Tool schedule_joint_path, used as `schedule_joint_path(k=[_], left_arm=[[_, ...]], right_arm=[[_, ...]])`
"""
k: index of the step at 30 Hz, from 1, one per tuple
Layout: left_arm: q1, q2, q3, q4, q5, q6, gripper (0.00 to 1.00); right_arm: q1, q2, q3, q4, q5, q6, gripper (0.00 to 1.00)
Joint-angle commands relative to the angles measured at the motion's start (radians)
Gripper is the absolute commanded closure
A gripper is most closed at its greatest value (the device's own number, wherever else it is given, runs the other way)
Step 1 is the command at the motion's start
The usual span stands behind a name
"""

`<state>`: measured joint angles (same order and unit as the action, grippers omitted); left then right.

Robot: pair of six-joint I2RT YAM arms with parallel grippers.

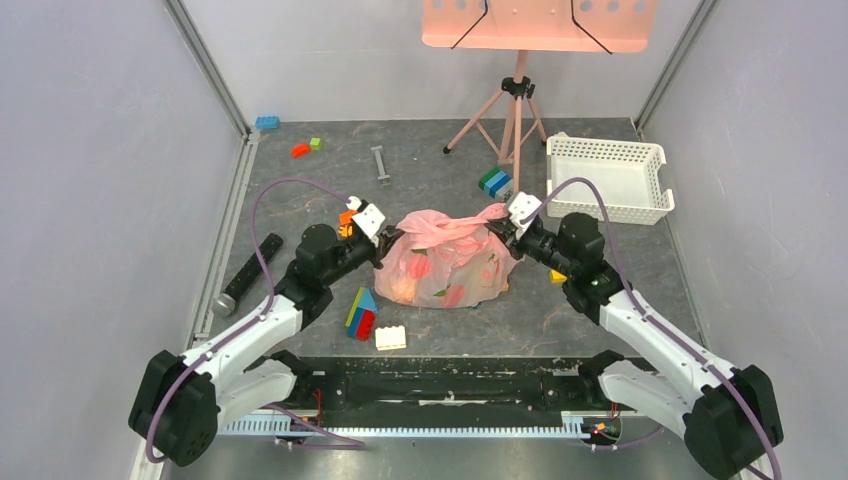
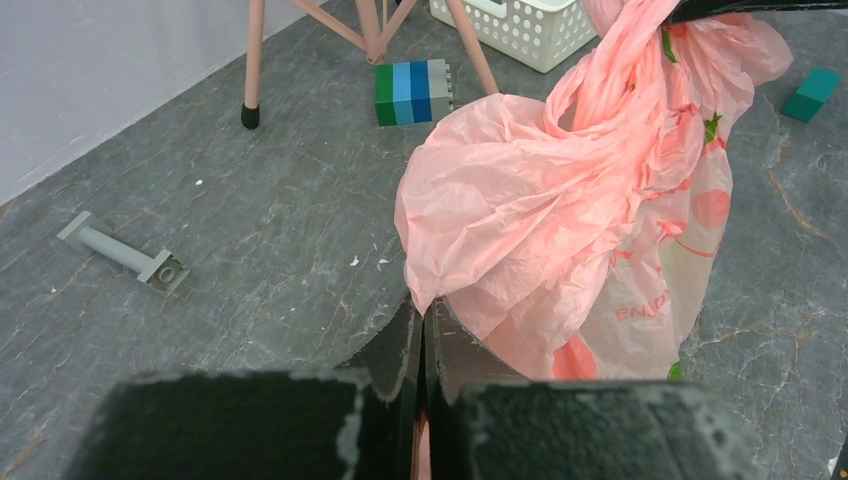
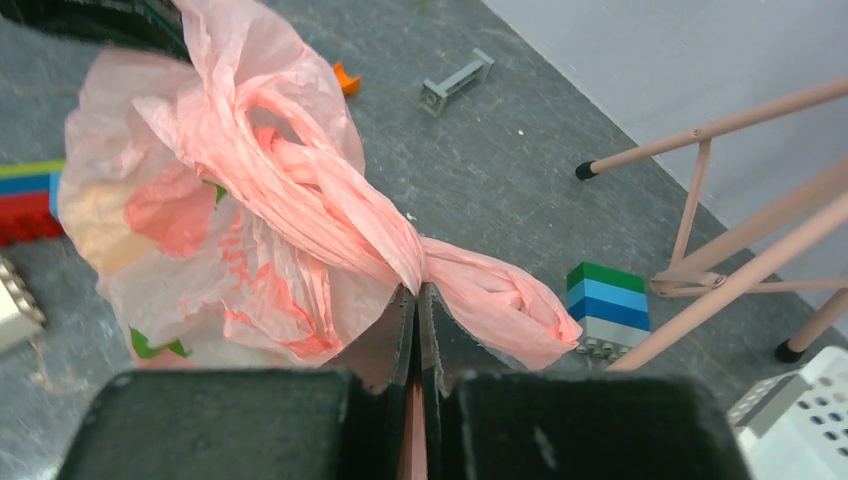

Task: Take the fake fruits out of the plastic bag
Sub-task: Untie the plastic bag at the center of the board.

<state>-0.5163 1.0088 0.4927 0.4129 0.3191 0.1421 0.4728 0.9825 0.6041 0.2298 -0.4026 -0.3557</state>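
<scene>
Sitting at centre of the table (image 1: 420,170), the plastic bag (image 1: 450,265) is bunched and lumpy. Fake fruits (image 1: 404,284) are prob. inside, only dim coloured shapes through the film. Left gripper (image 2: 422,318) has its fingers together, pinching the bag's left edge. Right gripper (image 3: 416,296) has its fingers together on the bag's twisted handle. White basket (image 1: 605,178) sits well apart, far right. Stacked blocks (image 1: 362,313) lie near the bag's left side.
</scene>
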Motion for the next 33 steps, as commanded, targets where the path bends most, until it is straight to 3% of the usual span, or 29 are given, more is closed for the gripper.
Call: schedule_joint_path(k=[1,10,18,25,33], left_arm=[[0.005,-0.014,0.014,0.045,-0.031,-0.034,0.97],[0.006,-0.017,0.008,0.047,-0.044,-0.039,0.98],[0.006,-0.014,0.007,0.049,-0.054,-0.039,0.98],[0.005,-0.023,0.006,0.037,-0.064,-0.036,0.98],[0.005,-0.031,0.009,0.025,-0.071,-0.034,0.98]], right_arm=[[-0.006,-0.050,-0.078,0.249,0.069,0.216,1.00],[-0.006,-0.160,-0.232,0.431,0.190,0.424,1.00],[-0.007,-0.227,-0.339,0.488,0.379,0.606,1.00],[-0.007,-0.257,-0.477,0.640,0.517,0.774,1.00],[-0.007,-0.322,-0.567,0.666,0.663,0.900,1.00]])
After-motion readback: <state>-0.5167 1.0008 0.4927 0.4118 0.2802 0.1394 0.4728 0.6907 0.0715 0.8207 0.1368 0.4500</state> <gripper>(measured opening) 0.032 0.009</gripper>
